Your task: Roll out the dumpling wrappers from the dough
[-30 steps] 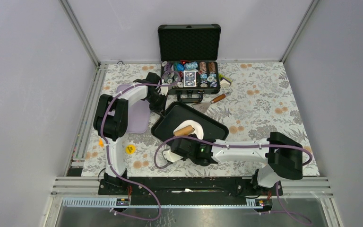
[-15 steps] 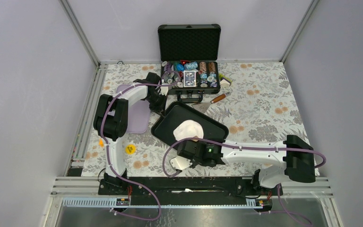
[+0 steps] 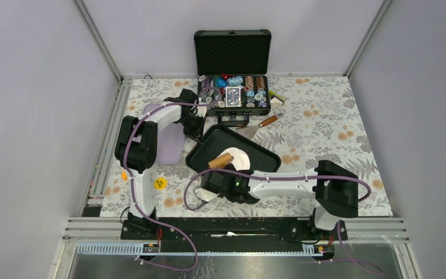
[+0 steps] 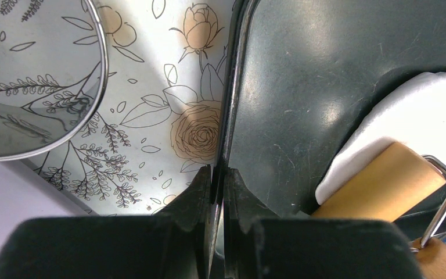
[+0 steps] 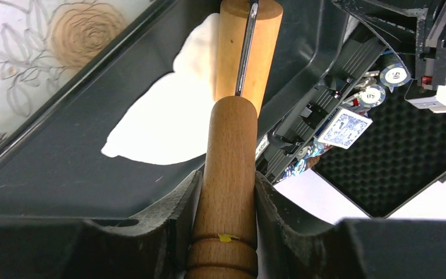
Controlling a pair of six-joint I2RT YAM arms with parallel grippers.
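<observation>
Currently the right tool [image 5: 227,192] grasps the rolling pin [image 5: 232,145] by its handle, roller resting on the dough [image 5: 162,116] in the black tray [image 4: 302,87]. Meanwhile the left tool [image 4: 218,174] is clenched on the tray's far-left rim.

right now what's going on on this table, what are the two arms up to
The right end effector grips the handle of a wooden roller, whose barrel lies on the white dough in the black tray. The left end effector is pinched shut on the tray's rim, apparently to steady it. The dough is a flat, irregular sheet, partly hidden under the roller.
</observation>
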